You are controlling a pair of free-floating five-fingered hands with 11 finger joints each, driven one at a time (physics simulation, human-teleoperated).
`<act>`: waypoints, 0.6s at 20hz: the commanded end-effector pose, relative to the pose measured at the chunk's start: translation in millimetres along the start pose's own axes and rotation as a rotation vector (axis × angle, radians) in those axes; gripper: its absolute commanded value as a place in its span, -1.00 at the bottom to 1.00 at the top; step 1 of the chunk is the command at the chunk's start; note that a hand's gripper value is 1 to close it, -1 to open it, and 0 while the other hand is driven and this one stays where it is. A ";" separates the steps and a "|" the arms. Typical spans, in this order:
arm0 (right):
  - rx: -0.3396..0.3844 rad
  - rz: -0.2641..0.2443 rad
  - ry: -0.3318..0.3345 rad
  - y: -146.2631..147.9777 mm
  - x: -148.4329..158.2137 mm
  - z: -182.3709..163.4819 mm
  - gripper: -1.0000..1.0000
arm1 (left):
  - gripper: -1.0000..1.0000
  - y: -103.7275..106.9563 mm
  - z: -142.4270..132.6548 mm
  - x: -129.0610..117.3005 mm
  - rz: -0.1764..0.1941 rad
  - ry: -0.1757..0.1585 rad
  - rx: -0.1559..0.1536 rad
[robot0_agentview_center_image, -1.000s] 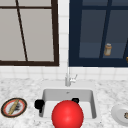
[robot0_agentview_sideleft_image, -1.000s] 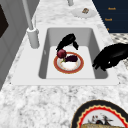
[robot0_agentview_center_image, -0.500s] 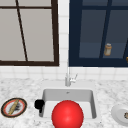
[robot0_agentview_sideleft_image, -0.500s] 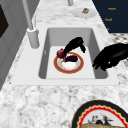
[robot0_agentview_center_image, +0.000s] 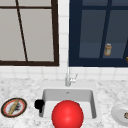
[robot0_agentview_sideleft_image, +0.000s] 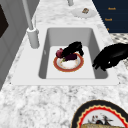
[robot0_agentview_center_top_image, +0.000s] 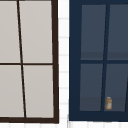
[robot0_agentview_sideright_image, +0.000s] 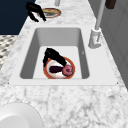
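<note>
On my worktop (robot0_agentview_center_image: pixel 22 87) a patterned plate (robot0_agentview_center_image: pixel 13 107) sits at nine o'clock. My left hand (robot0_agentview_sideleft_image: pixel 111 57) hovers at the sink's (robot0_agentview_sideleft_image: pixel 50 32) edge, fingers curled, empty. Right hand (robot0_agentview_sideleft_image: pixel 72 48) is down in the basin, fingers on the eggplant (robot0_agentview_sideleft_image: pixel 70 57) lying on the red-rimmed plate (robot0_agentview_sideleft_image: pixel 68 63); whether it grips, I cannot tell.

Glossy black hand (robot0_agentview_sideleft_image: pixel 111 57), slender human-like fingers
</note>
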 end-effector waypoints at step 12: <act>-0.219 0.087 0.059 22.6 -1.3 -15.6 -1.00 | 0.00 0.0 0.0 0.0 0.000 0.000 0.000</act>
